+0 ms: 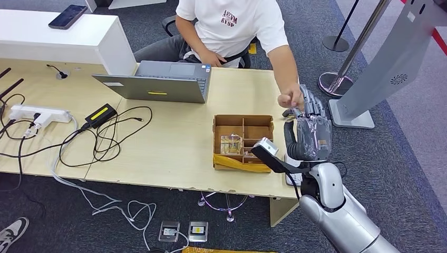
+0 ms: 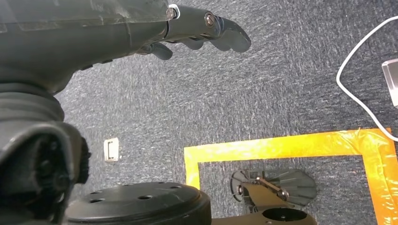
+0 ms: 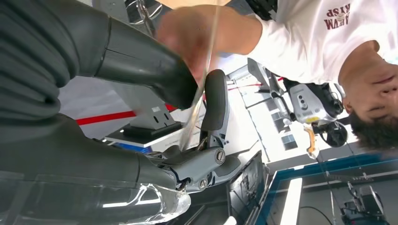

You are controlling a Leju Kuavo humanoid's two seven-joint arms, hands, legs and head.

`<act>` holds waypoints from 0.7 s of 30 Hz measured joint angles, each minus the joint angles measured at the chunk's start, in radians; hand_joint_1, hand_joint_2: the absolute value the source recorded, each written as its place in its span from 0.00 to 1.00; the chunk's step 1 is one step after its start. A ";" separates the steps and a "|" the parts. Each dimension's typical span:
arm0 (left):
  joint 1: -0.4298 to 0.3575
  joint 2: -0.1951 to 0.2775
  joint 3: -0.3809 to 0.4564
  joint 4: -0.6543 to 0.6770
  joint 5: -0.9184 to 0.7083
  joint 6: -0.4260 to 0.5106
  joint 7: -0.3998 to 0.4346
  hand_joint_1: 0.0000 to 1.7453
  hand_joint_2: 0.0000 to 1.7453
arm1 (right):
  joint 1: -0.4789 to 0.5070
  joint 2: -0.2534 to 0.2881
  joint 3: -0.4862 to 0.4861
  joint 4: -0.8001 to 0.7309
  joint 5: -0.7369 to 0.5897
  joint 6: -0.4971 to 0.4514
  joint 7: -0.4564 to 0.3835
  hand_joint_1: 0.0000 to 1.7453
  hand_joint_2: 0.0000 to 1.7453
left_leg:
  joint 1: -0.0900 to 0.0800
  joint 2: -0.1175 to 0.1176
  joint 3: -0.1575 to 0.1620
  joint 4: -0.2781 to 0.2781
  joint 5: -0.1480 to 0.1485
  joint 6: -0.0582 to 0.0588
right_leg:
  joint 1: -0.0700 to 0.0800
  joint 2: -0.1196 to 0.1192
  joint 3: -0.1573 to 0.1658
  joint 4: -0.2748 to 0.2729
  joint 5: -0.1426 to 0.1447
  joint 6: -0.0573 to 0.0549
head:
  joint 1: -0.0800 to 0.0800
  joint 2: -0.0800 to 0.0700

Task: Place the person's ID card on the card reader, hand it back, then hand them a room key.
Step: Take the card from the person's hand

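one card [image 3: 199, 101] | thin, stiff, light, slick; pinched at its edge by right hand [image 1: 312, 129], person's hand [image 1: 290, 98] on it too | best held flat-faced near the rim | left hand [image 2: 141, 33] hangs, fingers apart, holding nothing

Laptop [image 1: 161, 81] behind box [image 1: 243, 142], on table [image 1: 174, 153]

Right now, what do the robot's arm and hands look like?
Right arm: glossy silver shell, black cable at the wrist. Right hand: dark grey, under clear plastic wrap, with a white-tipped black wrist bracket. Left hand: dark grey, ribbed cover, screw-jointed fingers.
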 joint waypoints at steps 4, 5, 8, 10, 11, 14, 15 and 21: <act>0.001 0.005 0.000 -0.009 0.004 0.000 0.008 0.00 0.00 | 0.001 -0.002 0.007 0.000 0.000 0.000 0.000 1.00 1.00 | 0.000 0.000 0.000 0.000 0.000 0.000 | 0.000 0.000 0.000 0.000 0.000 0.000 | 0.000 0.000; 0.001 0.006 0.000 -0.012 0.006 0.000 0.008 0.00 0.00 | 0.002 -0.002 0.008 0.000 0.000 0.000 0.000 1.00 1.00 | 0.000 0.000 0.000 0.000 0.000 0.000 | 0.000 0.000 0.000 0.000 0.000 0.000 | 0.000 0.000; 0.004 0.011 0.000 -0.017 0.014 0.000 0.008 0.00 0.00 | 0.006 -0.006 0.009 0.000 -0.007 0.002 0.002 1.00 1.00 | 0.000 0.000 0.000 0.000 0.000 0.000 | 0.000 0.000 0.000 0.000 0.000 0.000 | 0.000 0.000; 0.007 0.013 0.000 -0.019 0.020 0.000 0.008 0.00 0.00 | 0.012 -0.011 0.009 0.001 -0.019 0.004 0.007 1.00 1.00 | 0.000 0.000 0.000 0.000 0.000 0.000 | 0.000 0.000 0.000 0.000 0.000 0.000 | 0.000 0.000; 0.009 0.015 0.000 -0.019 0.022 0.000 0.007 0.00 0.00 | 0.016 -0.015 0.009 0.002 -0.027 0.003 0.010 1.00 1.00 | 0.000 0.000 0.000 0.000 0.000 0.000 | 0.000 0.000 0.000 0.000 0.000 0.000 | 0.000 0.000; 0.017 0.019 0.000 -0.019 0.025 0.000 0.006 0.00 0.00 | 0.030 -0.030 0.007 0.006 -0.048 -0.001 0.016 1.00 1.00 | 0.000 0.000 0.000 0.000 0.000 0.000 | 0.000 0.000 0.000 0.000 0.000 0.000 | 0.000 0.000; 0.020 0.020 0.000 -0.019 0.026 0.000 0.006 0.00 0.00 | 0.036 -0.037 0.006 0.008 -0.055 -0.002 0.019 1.00 1.00 | 0.000 0.000 0.000 0.000 0.000 0.000 | 0.000 0.000 0.000 0.000 0.000 0.000 | 0.000 0.000; 0.024 0.025 0.010 -0.019 0.032 0.000 0.006 0.00 0.00 | 0.083 -0.075 -0.016 0.020 -0.086 -0.023 0.035 1.00 1.00 | 0.000 0.000 0.000 0.000 0.000 0.000 | 0.000 0.000 0.000 0.000 0.000 0.000 | 0.000 0.000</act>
